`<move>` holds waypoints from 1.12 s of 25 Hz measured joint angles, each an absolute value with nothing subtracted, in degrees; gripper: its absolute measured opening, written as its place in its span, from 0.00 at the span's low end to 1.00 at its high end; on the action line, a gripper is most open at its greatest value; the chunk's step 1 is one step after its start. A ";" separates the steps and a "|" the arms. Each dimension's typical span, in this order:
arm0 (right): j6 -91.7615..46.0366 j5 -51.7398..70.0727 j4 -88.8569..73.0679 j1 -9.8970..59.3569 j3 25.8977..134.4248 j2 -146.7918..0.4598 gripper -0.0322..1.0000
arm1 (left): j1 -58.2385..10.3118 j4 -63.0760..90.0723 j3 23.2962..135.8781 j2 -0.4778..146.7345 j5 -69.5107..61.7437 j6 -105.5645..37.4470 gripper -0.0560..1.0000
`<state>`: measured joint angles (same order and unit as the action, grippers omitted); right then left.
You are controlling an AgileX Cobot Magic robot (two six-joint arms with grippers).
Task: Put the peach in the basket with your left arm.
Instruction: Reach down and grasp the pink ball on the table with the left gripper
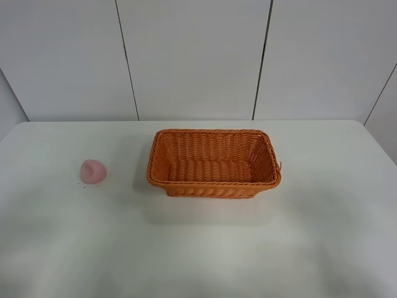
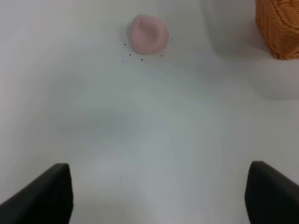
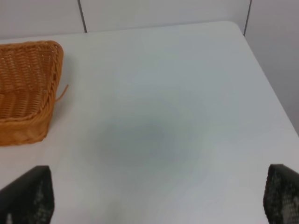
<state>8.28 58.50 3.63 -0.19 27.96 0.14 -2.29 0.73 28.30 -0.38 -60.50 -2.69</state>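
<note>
Peach [image 1: 93,171] lay on table [image 1: 310,242], left of basket [image 1: 214,184] and well apart from it. Basket sat mid-table, upright. Left gripper [image 2: 158,186] hung above table short of peach, jaws spread. Right gripper [image 3: 159,191] spread too.

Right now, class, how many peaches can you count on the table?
1. The peach lies on the table, left of the basket and apart from it. None shows inside the basket.
</note>
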 joint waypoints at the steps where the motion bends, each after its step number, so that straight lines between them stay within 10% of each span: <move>1: 8.28 58.50 3.63 -0.19 27.96 0.14 0.70 | -2.29 0.73 28.30 -0.38 -60.50 -2.69 0.86; 15: 8.28 58.50 3.63 -0.19 27.96 0.14 0.70 | -2.29 0.73 33.30 2.93 -57.05 -4.24 0.86; 28: 8.28 58.50 3.63 -0.19 27.96 0.14 0.70 | -2.29 1.06 60.08 55.28 -55.99 -4.24 0.86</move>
